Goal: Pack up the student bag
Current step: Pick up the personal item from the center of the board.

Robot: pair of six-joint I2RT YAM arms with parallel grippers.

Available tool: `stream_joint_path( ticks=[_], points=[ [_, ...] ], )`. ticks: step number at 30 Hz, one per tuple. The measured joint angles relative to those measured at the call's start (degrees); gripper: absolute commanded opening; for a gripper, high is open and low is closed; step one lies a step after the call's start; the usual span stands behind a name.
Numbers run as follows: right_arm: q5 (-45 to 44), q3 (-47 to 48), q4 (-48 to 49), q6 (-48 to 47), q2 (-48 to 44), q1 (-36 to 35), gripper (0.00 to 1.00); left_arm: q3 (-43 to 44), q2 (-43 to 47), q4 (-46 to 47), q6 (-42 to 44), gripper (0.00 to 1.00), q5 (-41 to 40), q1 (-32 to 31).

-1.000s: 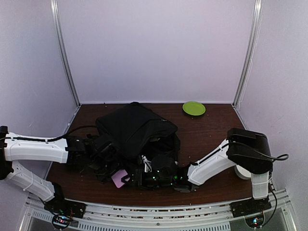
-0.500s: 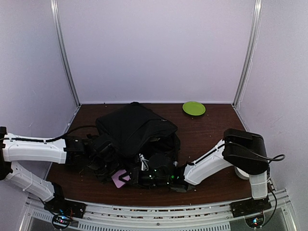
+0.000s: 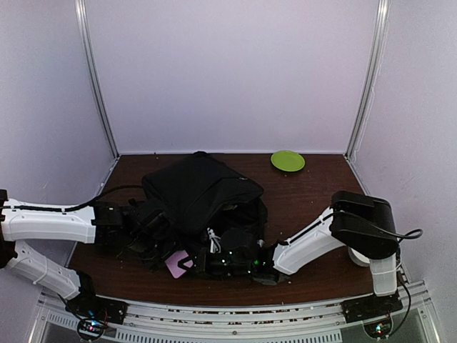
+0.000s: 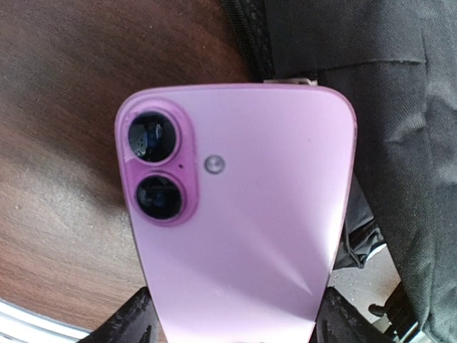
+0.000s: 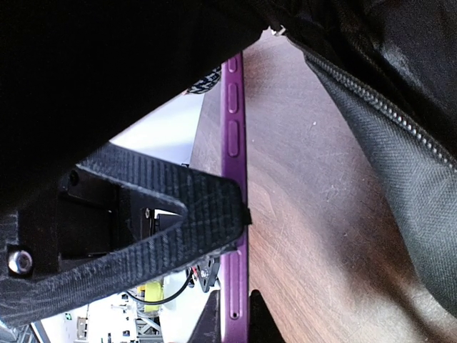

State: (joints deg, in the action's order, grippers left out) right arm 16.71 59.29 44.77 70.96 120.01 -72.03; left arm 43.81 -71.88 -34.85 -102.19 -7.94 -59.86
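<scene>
Dark wood-grain table (image 3: 314, 204): the soft, rumpled black student bag (image 3: 203, 189) slumps mid-table. Right gripper (image 3: 214, 263) is buried at its zippered edge, holding the same phone as the left one. Left gripper (image 4: 232, 329) clamps a glossy pink, round-cornered phone (image 4: 243, 214).

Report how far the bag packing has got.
Done: cannot tell, the student bag's inside is dark. In hand: the left gripper holds the purple phone beside the bag's near edge; the right gripper is at that edge, also holding the phone. Left: get the phone inside.
</scene>
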Motion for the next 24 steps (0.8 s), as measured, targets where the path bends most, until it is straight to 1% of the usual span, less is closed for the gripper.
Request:
stream_joint_path(
  ticks=[3,7,13,15,18,24],
  points=[
    [0.0,-0.2,0.2,-0.3,-0.1,0.0,0.00,0.0,0.0,0.1,0.4,0.92,-0.2,-0.2],
    [0.0,-1.2,0.0,-0.7,-0.2,0.0,0.00,0.0,1.7,0.4,1.2,0.98,-0.9,-0.5],
    [0.9,-4.2,-1.0,-2.8,-2.8,0.0,0.00,0.1,6.8,0.2,2.7,0.98,-2.8,-1.9],
    [1.5,-5.3,-2.2,-4.2,-4.8,-0.1,0.00,1.6,8.4,-1.8,3.7,0.98,-3.9,-2.3],
    [2.3,-8.2,-4.4,-7.1,-8.5,-0.6,0.00,4.9,10.2,-5.1,4.9,0.98,-6.1,-2.5],
    [2.1,-16.9,-9.0,-12.1,-20.9,-1.5,0.00,8.4,14.8,-10.1,7.7,0.98,-11.8,-2.6]
  ],
)
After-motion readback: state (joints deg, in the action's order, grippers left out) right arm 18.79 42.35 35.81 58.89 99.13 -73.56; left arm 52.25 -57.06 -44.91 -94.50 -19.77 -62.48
